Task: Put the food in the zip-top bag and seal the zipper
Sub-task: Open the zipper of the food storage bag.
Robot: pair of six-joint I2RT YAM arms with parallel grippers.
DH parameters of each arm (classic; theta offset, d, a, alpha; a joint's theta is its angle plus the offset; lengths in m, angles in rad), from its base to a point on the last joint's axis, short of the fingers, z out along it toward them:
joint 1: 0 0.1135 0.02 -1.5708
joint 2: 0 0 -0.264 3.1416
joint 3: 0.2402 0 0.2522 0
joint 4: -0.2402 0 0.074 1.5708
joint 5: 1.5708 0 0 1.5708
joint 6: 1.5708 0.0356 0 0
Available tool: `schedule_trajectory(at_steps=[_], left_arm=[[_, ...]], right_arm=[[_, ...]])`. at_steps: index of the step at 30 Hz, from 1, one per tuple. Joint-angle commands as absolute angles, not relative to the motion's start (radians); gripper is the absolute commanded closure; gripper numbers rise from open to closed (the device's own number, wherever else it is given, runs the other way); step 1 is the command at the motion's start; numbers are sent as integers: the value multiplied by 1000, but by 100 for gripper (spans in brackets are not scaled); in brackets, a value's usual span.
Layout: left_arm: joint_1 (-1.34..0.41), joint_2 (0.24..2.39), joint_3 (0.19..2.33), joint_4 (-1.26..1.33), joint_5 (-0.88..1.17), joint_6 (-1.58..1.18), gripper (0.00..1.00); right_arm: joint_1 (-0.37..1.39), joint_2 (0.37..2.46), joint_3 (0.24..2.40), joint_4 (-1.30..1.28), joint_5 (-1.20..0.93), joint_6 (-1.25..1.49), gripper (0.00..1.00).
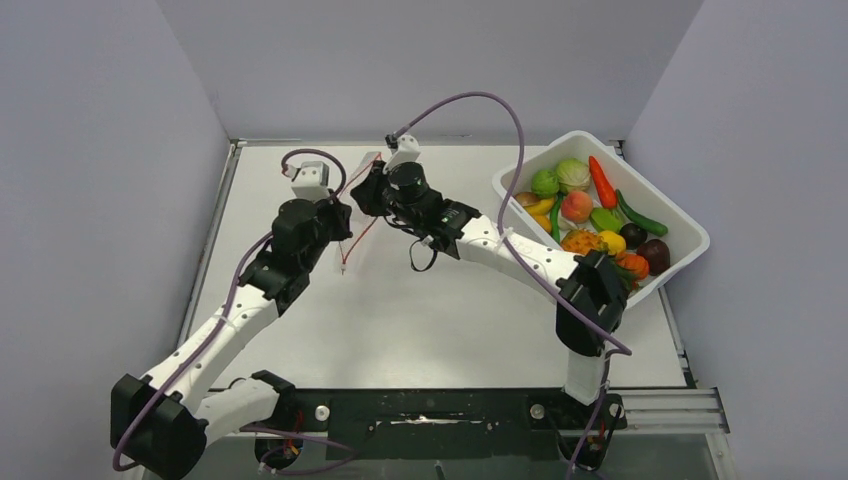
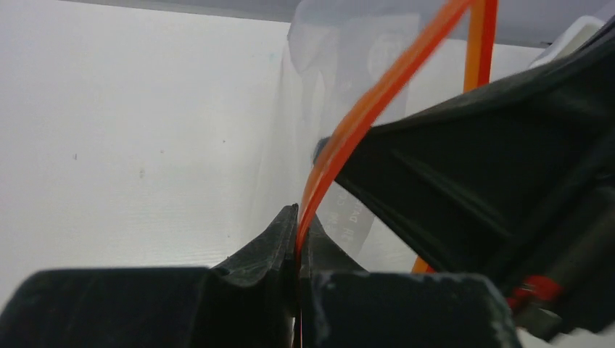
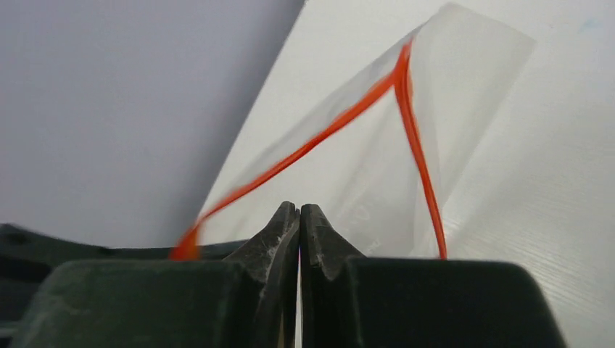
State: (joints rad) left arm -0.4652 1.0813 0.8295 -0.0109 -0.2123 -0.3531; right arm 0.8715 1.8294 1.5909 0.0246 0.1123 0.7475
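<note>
The clear zip-top bag (image 1: 358,215) is held up off the table between both grippers, its mouth pulled open. My left gripper (image 1: 341,218) is shut on one red-orange zipper strip (image 2: 348,130), pinched between its fingertips (image 2: 286,232). My right gripper (image 1: 366,192) is shut, its tips against the bag's clear film (image 3: 464,80) between the two spread zipper strips (image 3: 417,145). The food lies in the white tub at right: a peach (image 1: 576,206), a green ball (image 1: 545,182), a red carrot (image 1: 601,182) and an orange bumpy fruit (image 1: 581,241). No food shows in the bag.
The white tub (image 1: 600,141) stands at the table's right edge, beside the right arm's elbow (image 1: 592,290). Grey walls enclose the table on the left, back and right. The right gripper's black body (image 2: 493,181) fills the right side of the left wrist view.
</note>
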Motion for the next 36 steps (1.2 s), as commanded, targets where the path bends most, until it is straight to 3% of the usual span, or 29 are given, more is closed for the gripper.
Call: schedule_trajectory(at_steps=[1, 5, 12, 21, 30, 33, 36], left_arm=[[-458, 1007, 956, -17, -255, -374, 100], [-454, 1007, 1040, -48, -218, -389, 100], [-454, 1099, 1177, -149, -43, -437, 100], [-416, 1070, 1151, -241, 18, -486, 100], [-387, 1056, 1146, -353, 21, -528, 100], [-360, 1034, 1124, -297, 157, -576, 100], [-356, 1047, 1119, -248, 274, -653, 100]], right_arm=[[876, 1847, 1576, -38, 309, 737, 100], [862, 1826, 1471, 61, 301, 760, 100], [877, 1792, 1360, 348, 154, 512, 100], [934, 1634, 1127, 704, 164, 358, 100], [986, 1667, 1152, 691, 264, 174, 100], [986, 1717, 1213, 589, 327, 217, 100], [988, 1762, 1197, 642, 282, 212, 100]])
